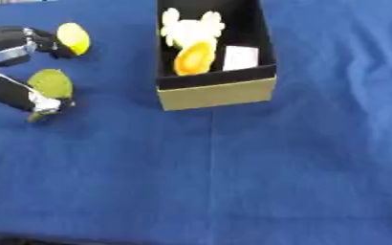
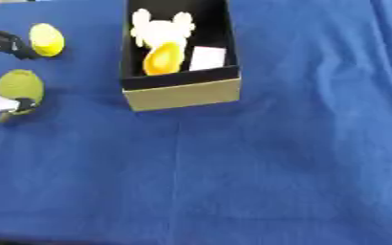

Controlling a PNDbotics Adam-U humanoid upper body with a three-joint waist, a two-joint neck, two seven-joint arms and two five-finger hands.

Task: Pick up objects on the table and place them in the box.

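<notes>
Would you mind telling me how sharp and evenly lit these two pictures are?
Left eye view: soft throughout, the left hand and yellow-green objects smeared; light is even, with a faint shadow beside the box. Right eye view: equally soft, no glare on the blue cloth.

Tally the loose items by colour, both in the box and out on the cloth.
Yellow: 1
Olive green: 1
Orange: 1
Pale cream: 1
White: 1
Total: 5

The left hand is cut off by the picture's edge.
</notes>
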